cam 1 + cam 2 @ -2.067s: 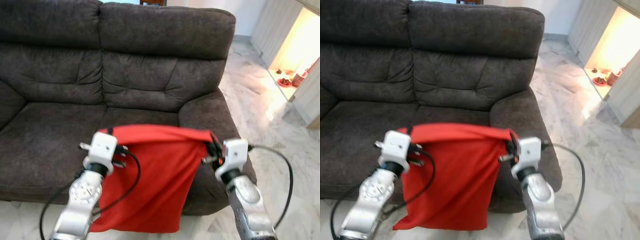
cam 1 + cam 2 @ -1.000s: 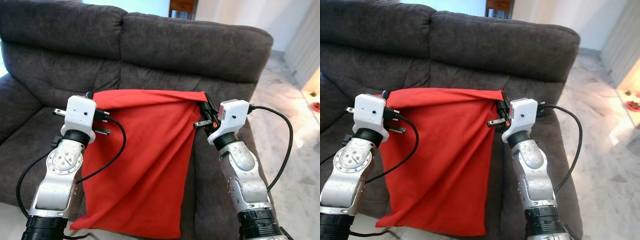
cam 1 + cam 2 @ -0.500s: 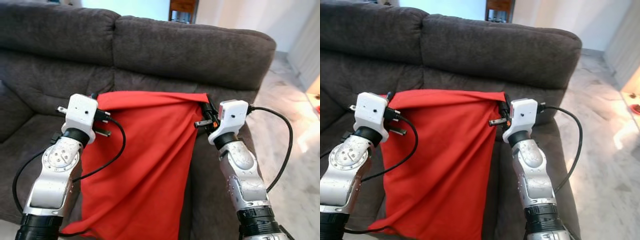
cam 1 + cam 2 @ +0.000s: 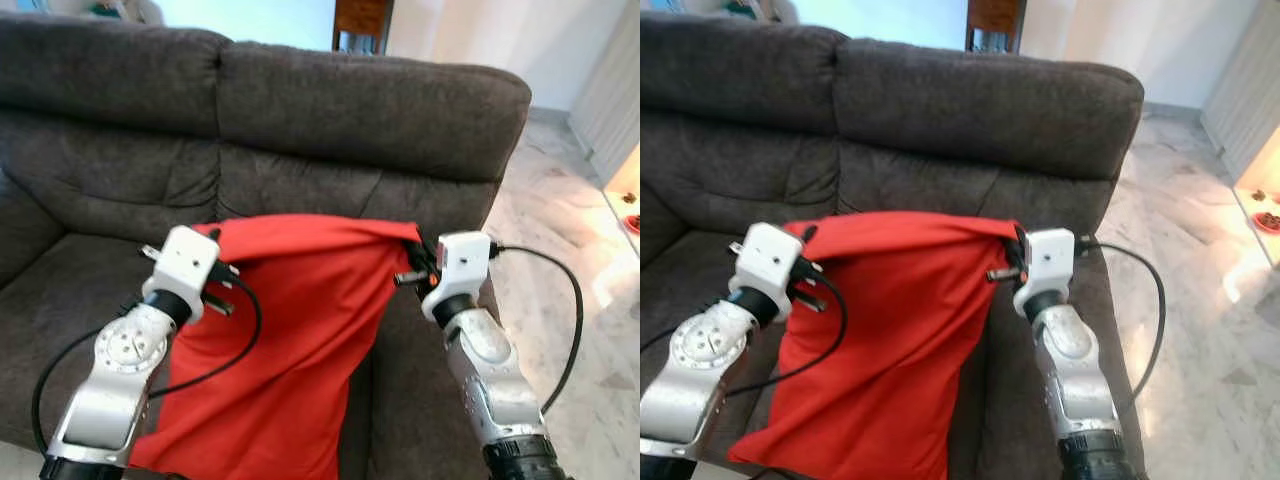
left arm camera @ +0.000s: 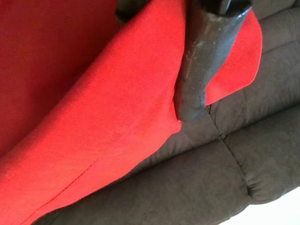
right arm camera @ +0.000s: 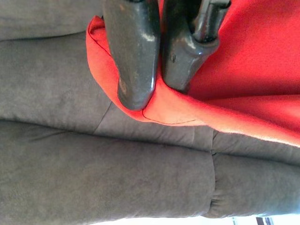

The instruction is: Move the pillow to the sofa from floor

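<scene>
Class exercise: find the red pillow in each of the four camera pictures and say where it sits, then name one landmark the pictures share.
Left eye view: the red pillow hangs centre, between the left gripper and right gripper.
Right eye view: centre-left, lower half.
Left wrist view: upper left, under a black finger.
Right wrist view: upper right, its corner pinched.
Shared landmark: the dark grey sofa.

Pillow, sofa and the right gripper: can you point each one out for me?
pillow (image 4: 300,330), left eye view, middle of the red cloth.
sofa (image 4: 370,100), left eye view, top of the right back cushion.
right gripper (image 6: 157,89), right wrist view, between the black fingertips.
</scene>
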Robot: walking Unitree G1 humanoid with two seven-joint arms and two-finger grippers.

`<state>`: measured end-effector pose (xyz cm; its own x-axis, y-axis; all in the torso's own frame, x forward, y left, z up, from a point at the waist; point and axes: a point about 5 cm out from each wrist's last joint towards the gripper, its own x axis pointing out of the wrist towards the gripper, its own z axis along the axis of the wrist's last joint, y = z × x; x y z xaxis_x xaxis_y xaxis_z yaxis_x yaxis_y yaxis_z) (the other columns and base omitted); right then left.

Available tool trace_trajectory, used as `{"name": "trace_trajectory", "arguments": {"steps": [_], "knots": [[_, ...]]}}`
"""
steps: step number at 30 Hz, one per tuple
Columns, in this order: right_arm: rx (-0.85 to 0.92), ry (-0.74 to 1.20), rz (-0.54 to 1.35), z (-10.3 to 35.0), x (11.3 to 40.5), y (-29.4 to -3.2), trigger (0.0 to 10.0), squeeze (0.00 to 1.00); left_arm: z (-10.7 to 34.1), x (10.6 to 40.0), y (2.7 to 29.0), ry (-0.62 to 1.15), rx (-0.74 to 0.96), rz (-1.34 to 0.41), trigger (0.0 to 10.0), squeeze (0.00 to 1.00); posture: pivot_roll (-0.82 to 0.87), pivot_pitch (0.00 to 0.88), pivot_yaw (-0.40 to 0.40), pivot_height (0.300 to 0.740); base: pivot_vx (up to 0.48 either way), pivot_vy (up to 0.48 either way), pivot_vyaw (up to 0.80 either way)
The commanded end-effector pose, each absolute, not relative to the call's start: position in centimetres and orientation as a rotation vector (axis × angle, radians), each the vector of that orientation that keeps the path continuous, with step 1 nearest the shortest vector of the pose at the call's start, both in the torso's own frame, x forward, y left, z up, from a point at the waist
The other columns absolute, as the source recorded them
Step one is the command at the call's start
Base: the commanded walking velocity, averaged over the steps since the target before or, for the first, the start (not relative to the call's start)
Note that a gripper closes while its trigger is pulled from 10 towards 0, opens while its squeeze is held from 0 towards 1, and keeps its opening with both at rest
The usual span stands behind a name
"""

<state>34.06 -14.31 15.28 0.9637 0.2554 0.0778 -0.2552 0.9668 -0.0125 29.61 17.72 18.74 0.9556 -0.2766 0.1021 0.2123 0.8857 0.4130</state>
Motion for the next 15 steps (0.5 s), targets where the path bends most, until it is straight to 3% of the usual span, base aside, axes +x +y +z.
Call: {"name": "trace_trajectory", "arguments": {"steps": [1,9,15], "knots": [[-0.005,-0.070,0.261,14.9,33.9,-14.7,10.0,0.00,18.1,29.5,17.8,-0.124,0.419,-0.260,10.0,0.00,0.07,0.118,-0.036,0.740,0.000,0.000,0.00],[-0.009,-0.044,0.282,14.5,33.8,-14.5,10.0,0.00,17.6,29.4,17.8,-0.108,0.437,-0.272,10.0,0.00,0.07,0.116,-0.035,0.740,0.000,0.000,0.00],[-0.049,0.060,0.344,11.7,33.3,-14.6,10.0,0.00,15.6,29.1,17.8,-0.045,0.430,-0.268,10.0,0.00,0.07,0.118,-0.037,0.740,0.000,0.000,0.00]]}}
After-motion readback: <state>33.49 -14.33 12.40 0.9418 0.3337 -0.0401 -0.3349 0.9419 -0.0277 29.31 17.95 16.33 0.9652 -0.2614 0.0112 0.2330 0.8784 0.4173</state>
